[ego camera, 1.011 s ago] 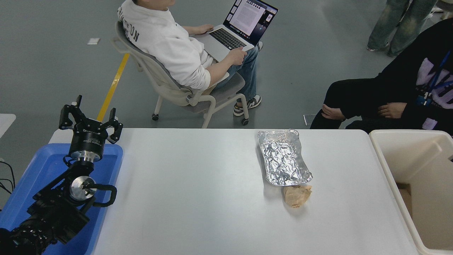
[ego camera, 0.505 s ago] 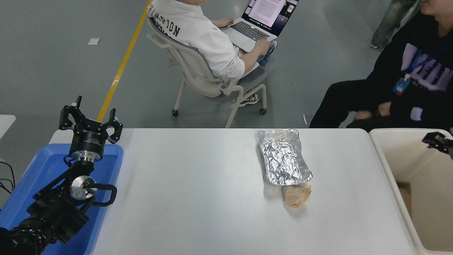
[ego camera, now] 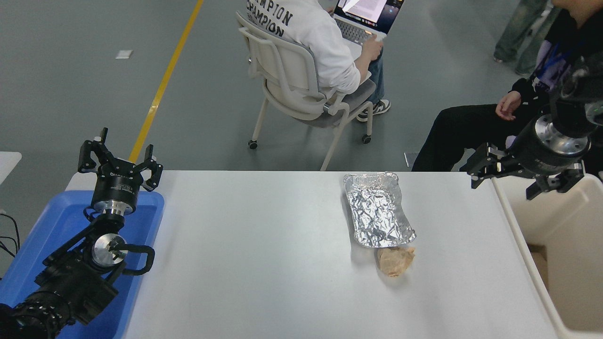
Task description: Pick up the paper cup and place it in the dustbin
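No paper cup shows in the head view. The beige dustbin (ego camera: 527, 254) stands at the table's right edge, its inside only partly in view. My right gripper (ego camera: 504, 181) hangs open and empty above the bin's far left corner, its arm coming in from the right edge. My left gripper (ego camera: 120, 157) is parked open at the lower left, above the blue tray.
A crinkled silver foil tray (ego camera: 377, 209) lies right of the table's middle, a crumpled tan paper wad (ego camera: 395, 260) at its near end. A flat blue tray (ego camera: 56, 221) sits at the left edge. Two people sit beyond the far edge.
My right arm has come into view from the right edge and moved left over the bin's far corner. The person on the chair has rolled to the right. The left arm has not moved.
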Robot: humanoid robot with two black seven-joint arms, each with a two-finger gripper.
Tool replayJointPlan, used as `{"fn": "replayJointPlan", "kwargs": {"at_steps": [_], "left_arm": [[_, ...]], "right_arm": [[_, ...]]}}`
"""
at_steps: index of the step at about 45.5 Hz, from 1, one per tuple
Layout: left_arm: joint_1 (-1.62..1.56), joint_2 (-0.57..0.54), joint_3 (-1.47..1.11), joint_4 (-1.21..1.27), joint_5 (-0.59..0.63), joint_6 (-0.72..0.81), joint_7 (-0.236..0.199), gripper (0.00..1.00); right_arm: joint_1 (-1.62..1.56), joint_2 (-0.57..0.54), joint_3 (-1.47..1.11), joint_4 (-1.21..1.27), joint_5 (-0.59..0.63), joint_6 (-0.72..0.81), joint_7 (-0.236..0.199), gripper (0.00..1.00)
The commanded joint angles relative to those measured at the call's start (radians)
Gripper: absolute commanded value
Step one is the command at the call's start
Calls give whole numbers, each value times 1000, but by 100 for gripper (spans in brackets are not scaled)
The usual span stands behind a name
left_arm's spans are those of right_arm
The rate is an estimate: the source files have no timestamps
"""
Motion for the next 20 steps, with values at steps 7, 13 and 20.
{"fn": "replayJointPlan", "kwargs": {"at_steps": [7, 13, 20], "left_arm": [[0, 0, 0, 1, 0, 0, 0, 99], [0, 0, 0, -1, 1, 0, 0, 99], [0, 0, 0, -1, 1, 0, 0, 99]], "right_arm": [[114, 123, 27, 31, 2, 57, 2, 100], [112, 132, 15, 28, 2, 57, 2, 100], [112, 123, -3, 22, 2, 57, 2, 100]]}}
